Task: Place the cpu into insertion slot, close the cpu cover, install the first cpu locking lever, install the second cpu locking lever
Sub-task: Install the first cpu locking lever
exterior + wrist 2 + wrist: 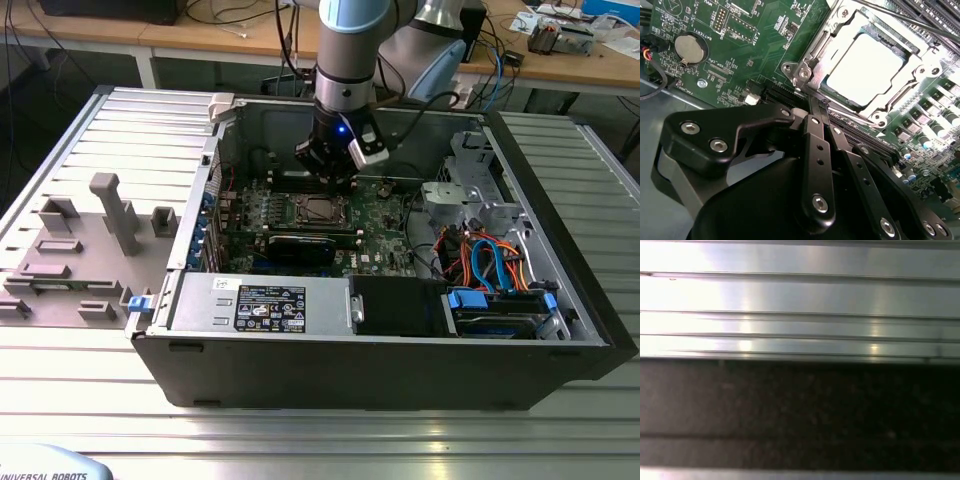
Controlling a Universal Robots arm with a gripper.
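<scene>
- The gripper (816, 102) hangs low inside the open computer case (560, 330), its fingers (817, 150) drawn close together and holding nothing, tips just beside the socket's corner.
- The chip (865, 67) lies in the socket (318, 209), with the cover frame (900, 90) down around it.

Cpu (863, 67) in the insertion slot (816, 50), cpu cover (890, 100) on it, graphics card (300, 246) beside.
</scene>
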